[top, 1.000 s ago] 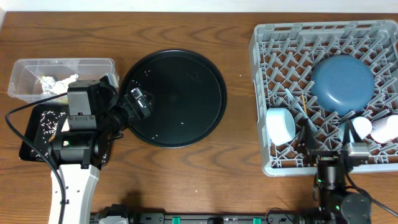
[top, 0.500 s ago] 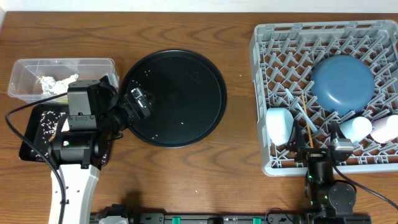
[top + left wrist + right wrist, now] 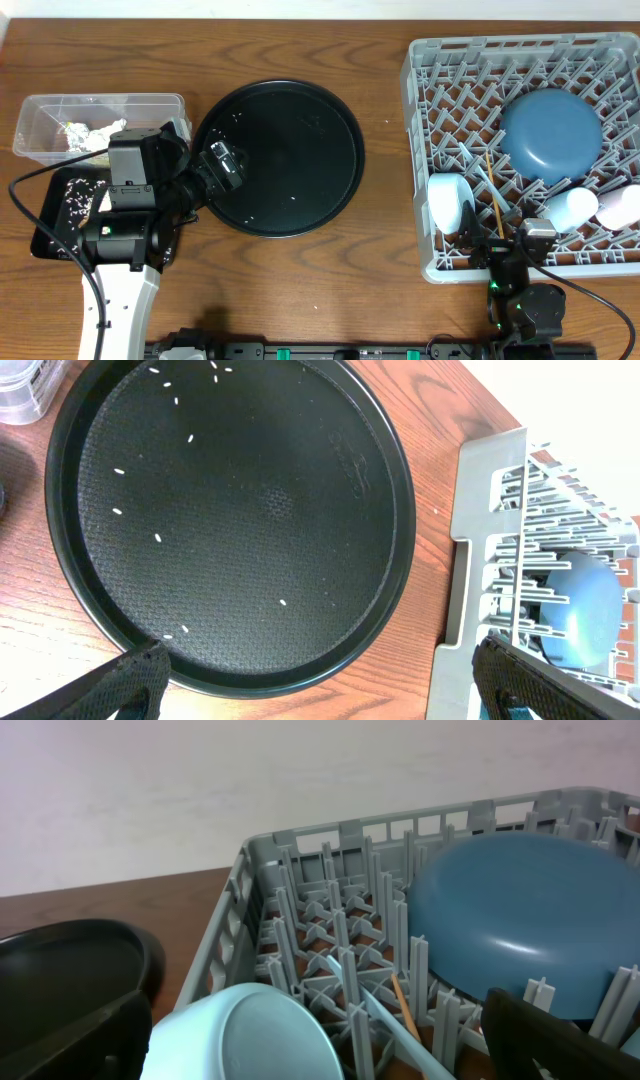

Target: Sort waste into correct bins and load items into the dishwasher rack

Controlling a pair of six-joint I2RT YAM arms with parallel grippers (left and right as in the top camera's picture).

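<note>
gaping empty are left gripper [image 3: 330,685] and right gripper [image 3: 315,1040]; blue plate [image 3: 550,135] lies dome-up in grey rack [image 3: 415,130].

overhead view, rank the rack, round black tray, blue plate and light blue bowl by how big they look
Largest to smallest:
1. dishwasher rack
2. round black tray
3. blue plate
4. light blue bowl, clearly the smallest

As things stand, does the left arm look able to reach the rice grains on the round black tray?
Probably yes: the left gripper is open at the near rim of the round black tray, and the rice grains lie bare on it, nothing covering them.
</note>
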